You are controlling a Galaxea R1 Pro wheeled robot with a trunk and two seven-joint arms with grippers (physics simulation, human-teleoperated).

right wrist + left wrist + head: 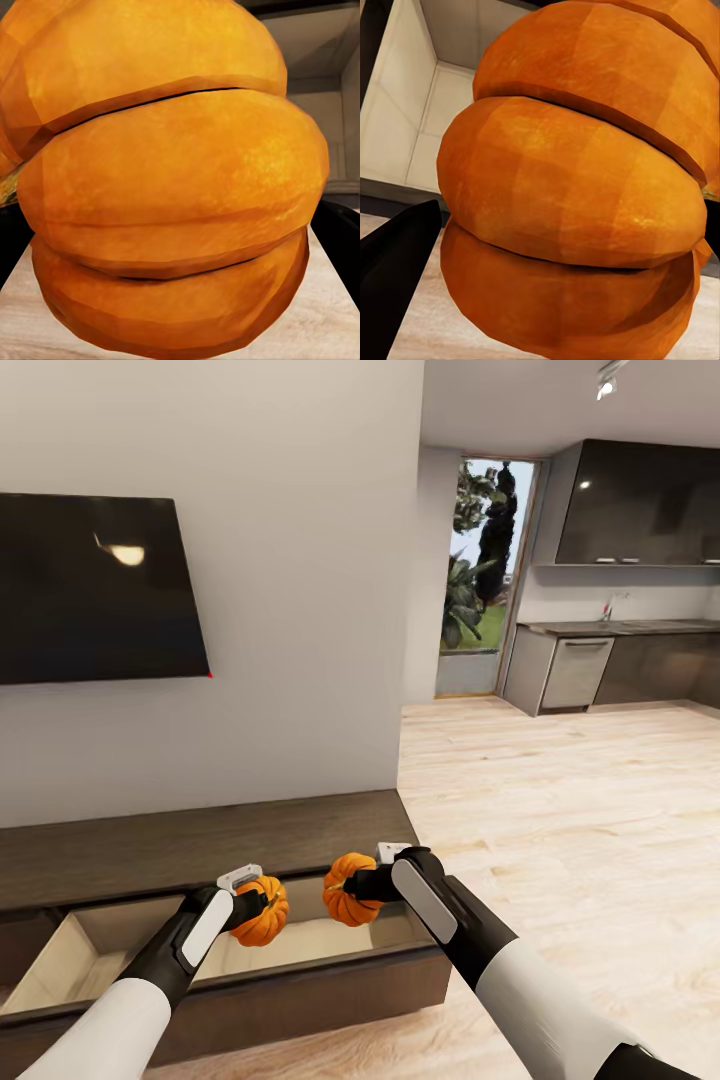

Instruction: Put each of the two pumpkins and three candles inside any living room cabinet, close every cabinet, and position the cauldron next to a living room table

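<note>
Pumpkins fill both jaws in the head view: the left gripper (250, 905) is clamped on the left pumpkin (266, 916), the right gripper (362, 884) on the right pumpkin (345, 890), and both hang over the pale inside of the open drawer (80, 950) of the cabinet (200, 840) under the television (95, 588).

Left wrist view: the left pumpkin (577, 195) sits tight between dark fingers (394, 277) above the drawer floor (405, 127).

Right wrist view: the right pumpkin (172, 180) is gripped, with the wood floor (330, 322) beneath.
</note>
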